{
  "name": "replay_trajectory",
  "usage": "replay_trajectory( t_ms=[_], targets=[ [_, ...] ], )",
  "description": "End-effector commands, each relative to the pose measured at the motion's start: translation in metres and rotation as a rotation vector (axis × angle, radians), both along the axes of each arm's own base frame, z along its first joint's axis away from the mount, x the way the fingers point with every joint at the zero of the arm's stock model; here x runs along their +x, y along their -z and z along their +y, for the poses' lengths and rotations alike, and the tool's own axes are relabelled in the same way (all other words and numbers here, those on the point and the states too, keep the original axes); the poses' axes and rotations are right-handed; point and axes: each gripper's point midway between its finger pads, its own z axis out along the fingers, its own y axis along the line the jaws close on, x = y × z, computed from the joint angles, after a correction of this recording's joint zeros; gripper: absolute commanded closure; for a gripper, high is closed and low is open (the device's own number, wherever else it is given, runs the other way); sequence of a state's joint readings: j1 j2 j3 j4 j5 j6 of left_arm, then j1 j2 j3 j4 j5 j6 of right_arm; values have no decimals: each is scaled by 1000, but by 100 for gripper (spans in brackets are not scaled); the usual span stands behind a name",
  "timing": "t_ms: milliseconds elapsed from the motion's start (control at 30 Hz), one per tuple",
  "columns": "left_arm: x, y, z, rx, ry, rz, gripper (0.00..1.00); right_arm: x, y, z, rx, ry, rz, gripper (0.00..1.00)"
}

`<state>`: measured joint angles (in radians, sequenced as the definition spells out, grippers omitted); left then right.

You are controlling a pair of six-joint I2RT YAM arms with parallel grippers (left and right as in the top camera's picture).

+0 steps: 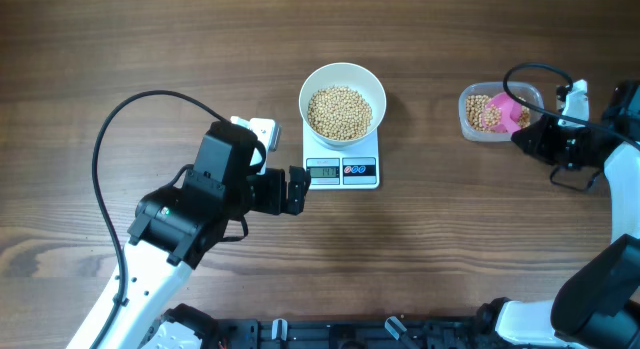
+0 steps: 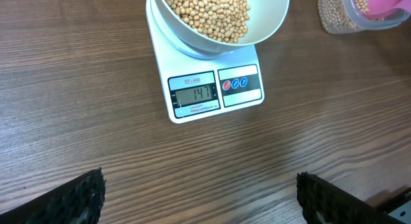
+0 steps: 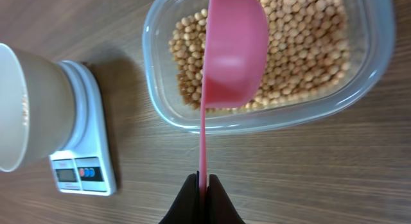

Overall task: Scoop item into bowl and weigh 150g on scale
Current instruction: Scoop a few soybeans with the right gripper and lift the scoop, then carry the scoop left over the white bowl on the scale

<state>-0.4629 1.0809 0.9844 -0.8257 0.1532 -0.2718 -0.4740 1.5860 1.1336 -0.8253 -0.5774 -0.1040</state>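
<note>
The beans are the job here, and most of the job looks done. At 8 o'clock from the scale, the left pincer hangs just beside it, wide apart and holding nothing. The white bowl sits on the scale in the middle of the counter, with a big pile of beans inside. The little screen looks like it says 147, so I think a few more beans are needed. At 3 o'clock from the bowl, well apart, is the clear tub with more beans. The pink scoop is tipped over the tub, and I cannot tell if it has beans in it. The right pincer is squeezed tight on the scoop's thin handle.
</note>
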Motion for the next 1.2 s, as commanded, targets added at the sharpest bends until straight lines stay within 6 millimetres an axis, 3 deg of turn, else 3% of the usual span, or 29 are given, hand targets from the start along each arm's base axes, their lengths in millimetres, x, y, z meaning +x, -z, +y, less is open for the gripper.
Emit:
replay_trajectory(
  t_ms=[0,100,333,567,700,800,900,1000,1067,1167],
  targets=[
    [0,3,2,10,-10,3,0,0,-1,5,111,96,38,96],
    [0,3,2,10,-10,3,0,-1,-5,-2,144,172,52,96],
    [0,3,2,10,-10,3,0,-1,-39,-8,401,203,-69,96],
    [0,3,2,10,-10,3,0,5,-92,16,643,60,-264,96],
    [0,3,2,10,-10,3,0,2,-103,20,651,41,-291,96],
    [0,3,2,10,-10,3,0,-1,-119,40,636,-28,-326,96],
    [0,3,2,10,-10,3,0,2,-138,75,579,-143,-370,96],
    [0,3,2,10,-10,3,0,10,-136,112,511,-196,-332,96],
    [0,3,2,10,-10,3,0,9,-138,147,509,-291,-323,96],
    [0,3,2,10,-10,3,0,14,-124,182,420,-310,-277,96]
  ],
)
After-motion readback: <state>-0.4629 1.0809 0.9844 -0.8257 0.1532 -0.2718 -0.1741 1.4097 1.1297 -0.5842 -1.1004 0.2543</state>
